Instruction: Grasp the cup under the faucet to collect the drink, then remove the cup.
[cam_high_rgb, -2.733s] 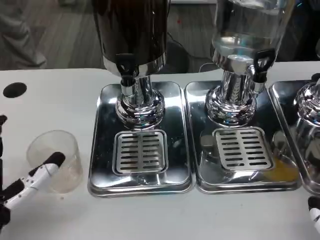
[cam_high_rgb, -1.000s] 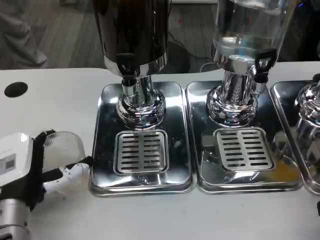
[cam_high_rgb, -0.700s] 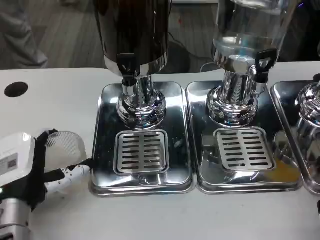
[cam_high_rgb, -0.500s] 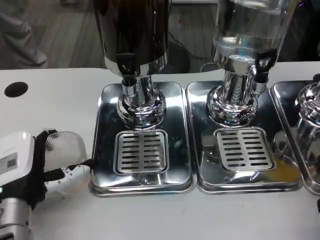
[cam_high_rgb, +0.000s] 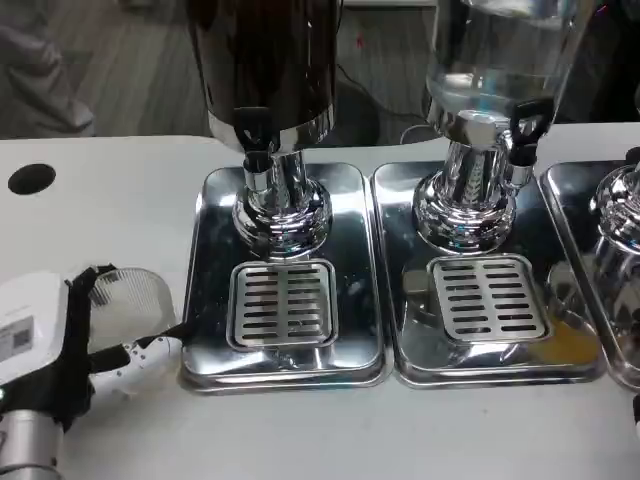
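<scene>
Down at the surface's (cam_high_rgb: 110, 160) front left corner, the left hand (cam_high_rgb: 60, 340) has hold of the clear plastic cup (cam_high_rgb: 130, 296). Its white back faces up, and a white finger (cam_high_rgb: 140, 354) wraps across the cup's near side while a black part hooks over the rim at the far left. The cup stands upright, or nearly so, just beside the left edge of the left drip tray (cam_high_rgb: 282, 275), not on it. Whether its base touches the surface cannot be told, since the hand hides the lower part.

The left drip tray is a shiny steel pan with a slotted grate (cam_high_rgb: 282, 304) set toward its front edge. A chrome pedestal rises from its rear half and carries the dark dispenser (cam_high_rgb: 265, 60), whose black faucet (cam_high_rgb: 252, 135) points down over the tray, well apart from the cup. Just to the right, touching edge to edge, lies the middle drip tray (cam_high_rgb: 470, 275) with its own grate, under the clear dispenser (cam_high_rgb: 500, 60) and its black tap (cam_high_rgb: 525, 125). A third tray (cam_high_rgb: 600, 290) and chrome base sit at the right edge. A black round hole (cam_high_rgb: 30, 179) marks the surface near the rear left.

A sliver of the right hand (cam_high_rgb: 636, 412) shows at the right edge; its state cannot be told.
</scene>
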